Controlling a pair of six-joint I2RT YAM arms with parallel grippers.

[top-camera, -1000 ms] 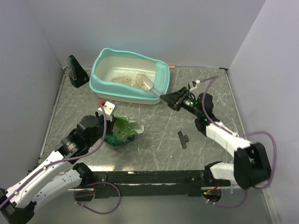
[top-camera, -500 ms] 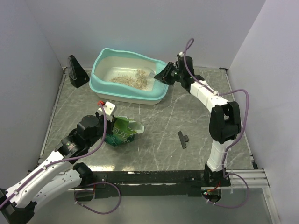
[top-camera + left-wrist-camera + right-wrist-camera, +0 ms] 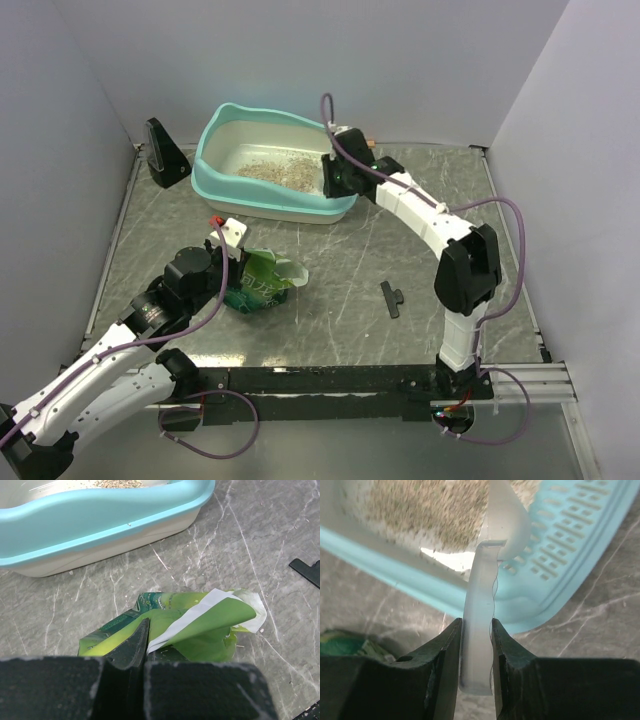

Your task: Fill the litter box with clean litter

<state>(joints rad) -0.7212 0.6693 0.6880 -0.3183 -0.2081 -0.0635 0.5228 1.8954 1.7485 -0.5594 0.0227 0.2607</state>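
The litter box, turquoise-rimmed with a cream inside, stands at the back of the table. Clean litter lies as tan granules on its floor, also seen in the right wrist view. My right gripper hangs over the box's slotted end. It is shut on the handle of a translucent white scoop, whose bowl reaches over the rim into the box. My left gripper is raised left of centre, shut on the edge of a green printed pouch that lies open on the table.
A black wedge-shaped stand sits at the back left beside the box. A small black part lies on the marbled table right of centre. Grey walls close in three sides, and a black rail runs along the near edge.
My right arm has swung down and left, carrying the scoop from the box's right side to above its slotted end. The left arm and pouch have not moved.
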